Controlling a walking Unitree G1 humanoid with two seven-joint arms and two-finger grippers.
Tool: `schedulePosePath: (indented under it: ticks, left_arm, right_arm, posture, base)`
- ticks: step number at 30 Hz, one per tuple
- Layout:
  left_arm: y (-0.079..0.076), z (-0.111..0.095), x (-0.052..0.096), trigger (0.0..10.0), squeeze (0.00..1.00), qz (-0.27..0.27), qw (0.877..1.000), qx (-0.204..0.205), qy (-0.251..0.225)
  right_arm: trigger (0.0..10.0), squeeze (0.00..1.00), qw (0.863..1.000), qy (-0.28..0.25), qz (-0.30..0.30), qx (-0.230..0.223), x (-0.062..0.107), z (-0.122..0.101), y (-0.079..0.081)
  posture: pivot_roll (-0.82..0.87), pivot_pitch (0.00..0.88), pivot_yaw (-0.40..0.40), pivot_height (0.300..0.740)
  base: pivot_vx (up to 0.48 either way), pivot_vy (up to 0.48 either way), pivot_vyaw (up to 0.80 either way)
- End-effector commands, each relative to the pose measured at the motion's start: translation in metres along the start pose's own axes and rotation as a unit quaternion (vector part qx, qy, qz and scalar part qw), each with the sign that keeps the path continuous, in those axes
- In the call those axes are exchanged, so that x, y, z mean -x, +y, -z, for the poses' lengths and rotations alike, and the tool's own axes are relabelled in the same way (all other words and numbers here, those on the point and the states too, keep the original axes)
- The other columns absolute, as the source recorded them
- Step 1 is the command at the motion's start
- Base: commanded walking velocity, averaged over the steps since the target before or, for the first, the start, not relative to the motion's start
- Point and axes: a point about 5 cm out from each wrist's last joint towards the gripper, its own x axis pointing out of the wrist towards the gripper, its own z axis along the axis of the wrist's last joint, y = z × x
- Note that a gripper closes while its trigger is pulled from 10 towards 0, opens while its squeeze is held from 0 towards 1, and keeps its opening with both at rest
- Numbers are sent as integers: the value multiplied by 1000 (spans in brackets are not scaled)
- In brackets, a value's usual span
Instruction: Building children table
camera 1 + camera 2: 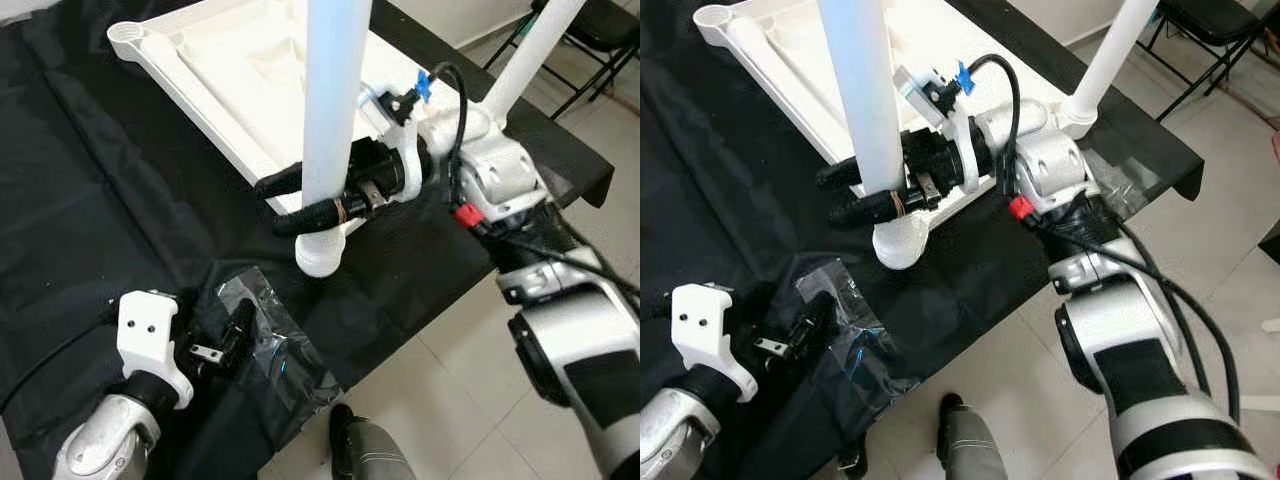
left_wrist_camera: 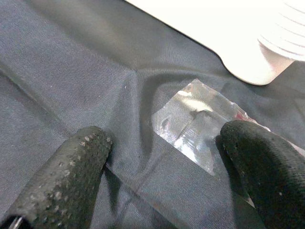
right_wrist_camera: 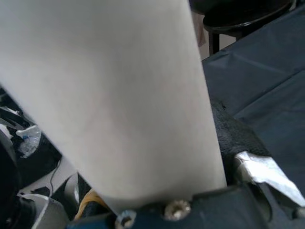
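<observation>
Leg-fitting step: right gripper (image 1: 300, 205) clenched around table leg (image 1: 330, 110), seated in tabletop (image 1: 240, 60) corner socket; next move likely twisting tight. Left gripper (image 2: 162, 157) spread, empty, over plastic bag (image 2: 200, 124).

My fingers (image 2: 71, 176) are black and finely pebbled; my arms (image 1: 590, 350) are silver with white and black shells. The leg (image 1: 330, 110) I grip is plain white, like the tabletop (image 1: 230, 60). The cloth (image 1: 100, 200) is black. The bag (image 2: 200, 124) is clear, glinting. The floor (image 1: 450, 400) is pale tile.
</observation>
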Motion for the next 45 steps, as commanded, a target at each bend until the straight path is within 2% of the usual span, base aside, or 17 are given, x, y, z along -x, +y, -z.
schedulePosePath:
  ticks: [1, 7, 10, 18, 33, 45]
  left_arm:
    - [-3, 2, 1, 10000, 0, 4, 1000, 4, 2]
    - [-4, -1, -1, 10000, 0, 13, 1000, -2, -6]
    - [-3, -5, -1, 10000, 0, 19, 1000, -2, -14]
    - [-1, -10, 3, 10000, 0, 17, 1000, 1, -17]
    - [-2, -14, 11, 10000, 0, 19, 1000, -3, -14]
    - [-2, -14, 11, 10000, 0, 22, 1000, -1, -10]
  right_arm:
    - [10000, 0, 1000, 0, -15, 23, 4, -5, 3]
    - [10000, 0, 999, -9, -22, 34, 8, -8, 6]
    - [10000, 0, 998, -3, -34, 59, 7, -11, 9]
    - [10000, 0, 996, 13, -26, 84, 9, -7, 7]
    - [10000, 0, 996, -11, -26, 79, 10, -2, 10]
    - [10000, 0, 997, -27, -28, 65, 16, 4, 21]
  posture:
    - [-30, 336, -100, 740]
    - [-19, 348, -100, 740]
    - [-10, 377, -92, 740]
    - [0, 407, -83, 740]
    - [10, 430, -71, 740]
    - [4, 417, -61, 740]
  base:
    - [0, 0, 0]
    - [0, 0, 0]
    - [0, 0, 0]
    - [0, 0, 0]
    - [0, 0, 0]
    - [0, 0, 0]
